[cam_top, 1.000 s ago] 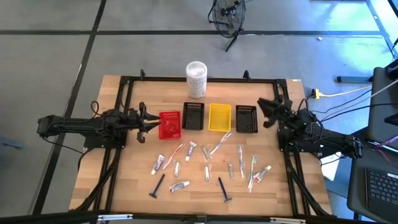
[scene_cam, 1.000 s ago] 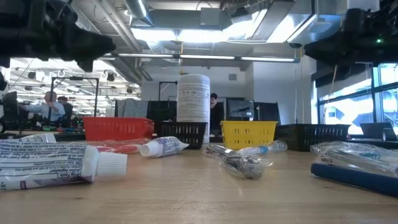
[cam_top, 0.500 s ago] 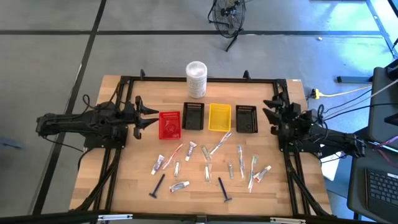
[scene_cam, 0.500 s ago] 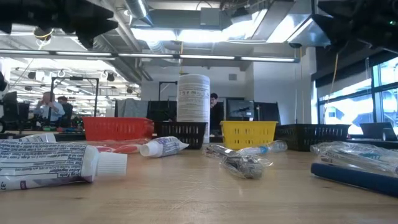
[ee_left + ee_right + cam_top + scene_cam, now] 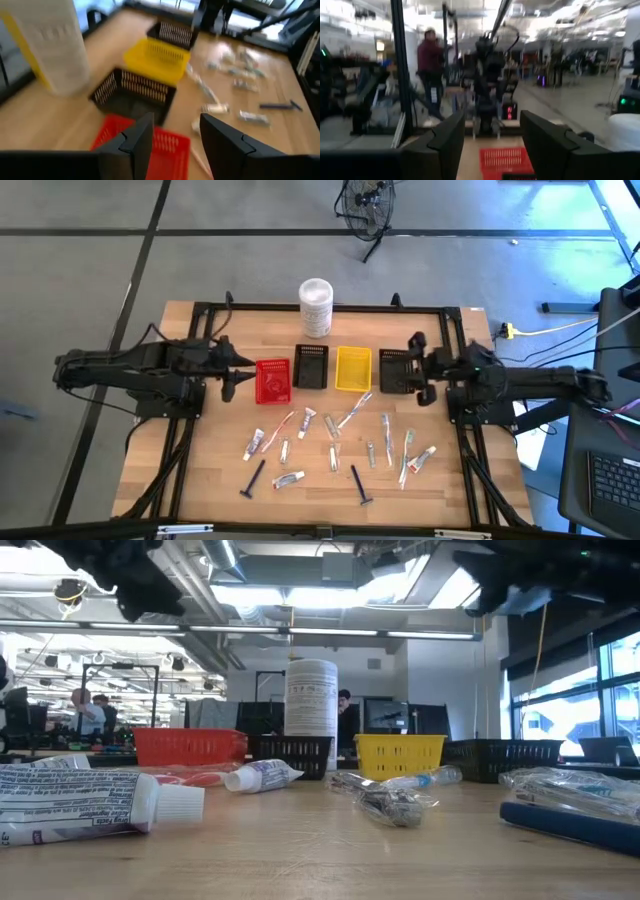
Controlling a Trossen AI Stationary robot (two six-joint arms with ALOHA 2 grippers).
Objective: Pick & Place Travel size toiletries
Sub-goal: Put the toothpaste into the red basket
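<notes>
Hovering beside the red basket (image 5: pixel 273 381), left gripper (image 5: pixel 232 371) spread and empty, right gripper (image 5: pixel 416 367) also parted over the far black basket (image 5: pixel 397 370), all four baskets bare, toiletries (image 5: pixel 335 444) scattered on the surface (image 5: pixel 450 490) in front.

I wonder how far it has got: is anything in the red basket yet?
Empty, as far as shows. From above, the red basket shows only its own mesh floor, and the toiletries lie loose on the table.

Both arms are showing as dark, jointed black links trailing thin black cables, each ending in a gripper, left gripper (image 5: pixel 226 367) and right gripper (image 5: pixel 416 367), with two broad, angular black fingers (image 5: pixel 137 140).
</notes>
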